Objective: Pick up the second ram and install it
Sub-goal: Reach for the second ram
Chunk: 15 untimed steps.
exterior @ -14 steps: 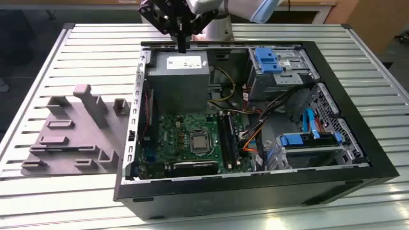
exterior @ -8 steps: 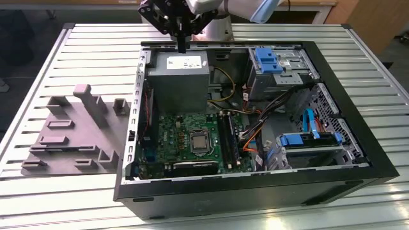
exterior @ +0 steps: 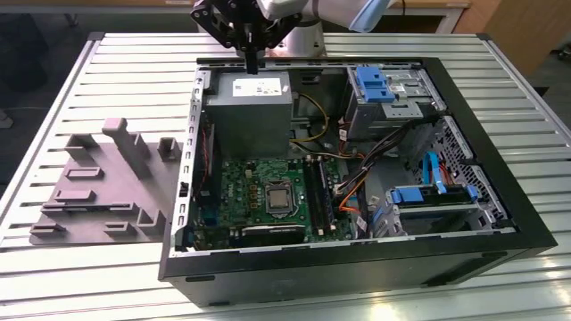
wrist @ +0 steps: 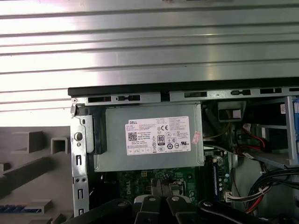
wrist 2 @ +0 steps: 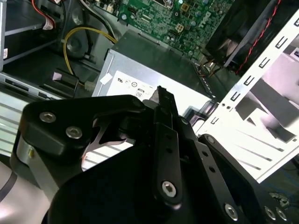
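Bench: slatted metal, carrying everything.

Computer case: lying on its side with the panel off, so you can see straight in.

Grey fixture: on the bench, touching or just beside the case on the exterior view's left.

Power supply: at the far end of the case. The gripper hangs right above its far edge, over the case rim, clear of the parts below.

Motherboard: nearer you than the power supply. The black memory slots run along its side toward the exterior view's right. You can't tell from here whether any slot already holds a stick.

Jaws: in the exterior view and the second wrist view they look drawn close together, narrow. Nothing shows between them.

Second ram: in the first wrist view a bluish strip stands on edge in a slotted holder on the fixture, and I take that for it. It's well apart from the gripper and not being touched.

Status, my read: early. The pick isn't done, since the stick is on the fixture and the jaws are empty. The install isn't done either, so both halves of the job are left. The gripper is over the case, not over the fixture, so it's not lined up on the stick.
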Each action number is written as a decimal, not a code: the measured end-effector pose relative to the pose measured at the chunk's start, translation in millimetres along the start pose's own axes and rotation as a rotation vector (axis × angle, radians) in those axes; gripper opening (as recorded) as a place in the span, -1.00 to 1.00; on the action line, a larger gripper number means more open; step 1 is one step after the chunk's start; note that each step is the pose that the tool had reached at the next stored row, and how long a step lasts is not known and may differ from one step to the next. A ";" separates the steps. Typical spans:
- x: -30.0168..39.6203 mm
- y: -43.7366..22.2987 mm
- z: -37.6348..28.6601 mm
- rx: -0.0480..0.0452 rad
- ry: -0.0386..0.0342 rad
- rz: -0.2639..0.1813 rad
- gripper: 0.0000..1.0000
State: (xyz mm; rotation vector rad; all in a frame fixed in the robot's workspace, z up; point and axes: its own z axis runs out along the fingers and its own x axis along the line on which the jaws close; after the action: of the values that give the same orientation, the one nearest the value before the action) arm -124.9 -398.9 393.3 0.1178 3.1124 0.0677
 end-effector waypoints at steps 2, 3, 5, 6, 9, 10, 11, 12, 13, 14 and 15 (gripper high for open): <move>0.8 -0.1 -0.1 0.0001 0.0001 0.000 -0.79; 1.0 -0.1 0.0 0.0001 0.0001 0.000 -0.79; 1.2 -0.1 0.0 0.0000 0.0000 0.000 -0.79; 1.4 -0.1 0.0 0.0000 0.0000 0.000 -0.79; 3.3 -0.3 -0.1 0.0001 0.0000 0.000 -0.79; 3.5 -0.3 -0.1 0.0001 0.0001 0.000 -0.79; 3.6 -0.3 -0.1 0.0000 0.0000 0.000 -0.79; 3.8 -0.3 -0.1 0.0000 0.0000 0.000 -0.79; 4.1 -0.3 -0.1 0.0000 0.0000 0.000 -0.79; 4.4 -0.3 -0.1 0.0000 0.0000 0.000 -0.79; 4.8 -0.4 -0.1 0.0001 0.0001 0.000 -0.79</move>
State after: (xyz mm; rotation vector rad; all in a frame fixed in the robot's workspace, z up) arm -129.7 -398.9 393.3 0.1180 3.1125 0.0676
